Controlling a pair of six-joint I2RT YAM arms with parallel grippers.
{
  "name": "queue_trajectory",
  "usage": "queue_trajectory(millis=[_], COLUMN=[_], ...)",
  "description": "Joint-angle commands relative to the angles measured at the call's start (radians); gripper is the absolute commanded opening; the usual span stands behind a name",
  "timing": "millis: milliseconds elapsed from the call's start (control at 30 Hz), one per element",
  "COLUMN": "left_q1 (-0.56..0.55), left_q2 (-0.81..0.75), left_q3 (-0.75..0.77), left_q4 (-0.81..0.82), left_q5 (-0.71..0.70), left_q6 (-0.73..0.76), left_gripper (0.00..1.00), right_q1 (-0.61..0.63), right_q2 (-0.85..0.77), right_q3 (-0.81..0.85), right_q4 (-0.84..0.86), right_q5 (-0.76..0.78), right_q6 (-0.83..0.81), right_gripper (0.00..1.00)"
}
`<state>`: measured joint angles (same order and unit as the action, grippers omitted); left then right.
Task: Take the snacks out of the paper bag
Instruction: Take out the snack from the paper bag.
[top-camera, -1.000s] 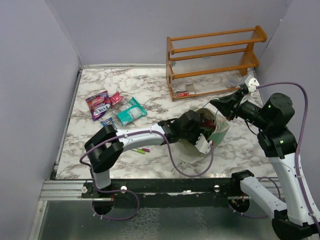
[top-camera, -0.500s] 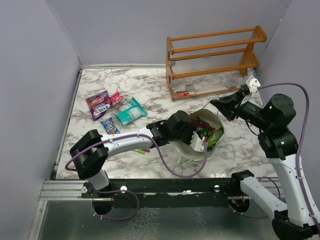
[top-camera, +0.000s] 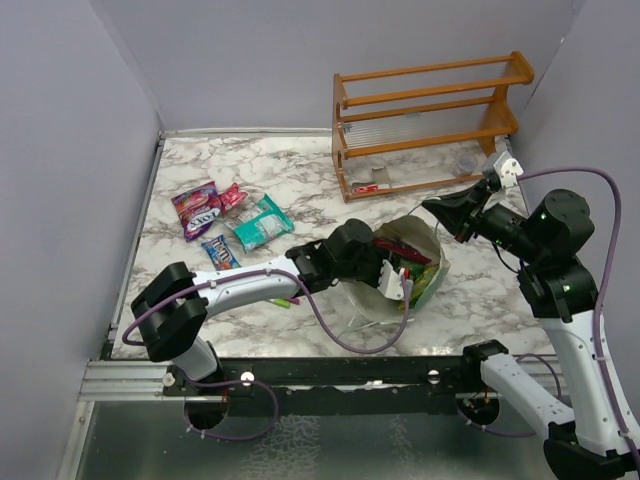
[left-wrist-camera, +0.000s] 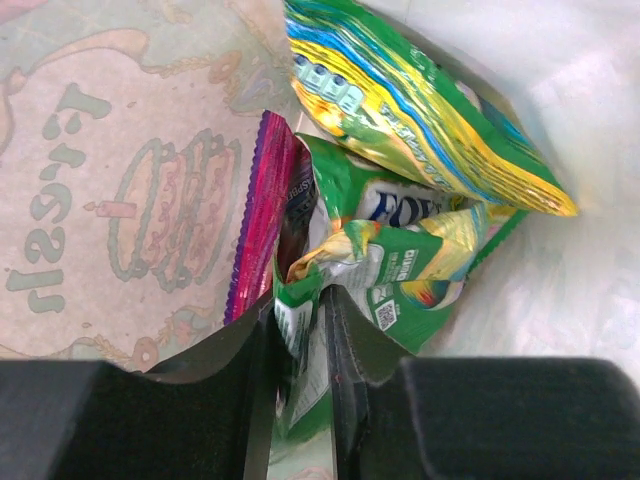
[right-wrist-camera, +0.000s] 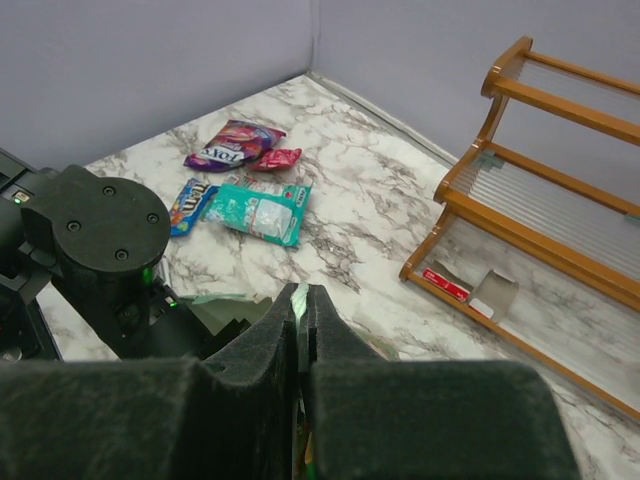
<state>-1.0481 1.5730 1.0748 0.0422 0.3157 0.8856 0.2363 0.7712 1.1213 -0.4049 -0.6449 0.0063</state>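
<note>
The pale green paper bag (top-camera: 425, 258) lies tipped on the marble, its mouth facing left. My left gripper (top-camera: 388, 272) reaches into it. In the left wrist view the left gripper (left-wrist-camera: 300, 305) is shut on the crumpled edge of a green snack packet (left-wrist-camera: 400, 250). A yellow-green packet (left-wrist-camera: 420, 110) and a magenta one (left-wrist-camera: 258, 215) lie beside it against the bag's wall (left-wrist-camera: 120, 190). My right gripper (top-camera: 436, 212) holds the bag's handle. Seen from the right wrist, the right gripper (right-wrist-camera: 302, 296) is shut on a strip of pale green paper.
Purple (top-camera: 196, 208), pink (top-camera: 232, 196), teal (top-camera: 262, 222) and blue (top-camera: 218, 250) packets lie on the table at the left. Two marker pens (top-camera: 285, 300) lie under the left forearm. An orange wooden rack (top-camera: 430, 120) stands at the back right, with a small red-and-white item (top-camera: 365, 188) on its bottom shelf.
My left arm has risen a little and its elbow has shifted to the left. The bag has tipped over leftward, its mouth showing packets. The right gripper has held still.
</note>
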Motion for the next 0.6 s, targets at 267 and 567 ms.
queue_trajectory(millis=[267,567], left_q1=[0.005,0.005], left_q2=[-0.054,-0.070], left_q3=[-0.024,0.027], left_q4=[0.076,0.043], left_q5=[0.057,0.096], left_q6=[-0.046,-0.060], left_gripper=[0.23,0.00], right_q1=[0.003,0.003], right_q2=[-0.021,-0.018], right_q3=[0.028,0.034], right_q4=[0.071,0.065], right_q5=[0.003,0.018], right_q6=[0.009,0.002], right_gripper=[0.02,0.02])
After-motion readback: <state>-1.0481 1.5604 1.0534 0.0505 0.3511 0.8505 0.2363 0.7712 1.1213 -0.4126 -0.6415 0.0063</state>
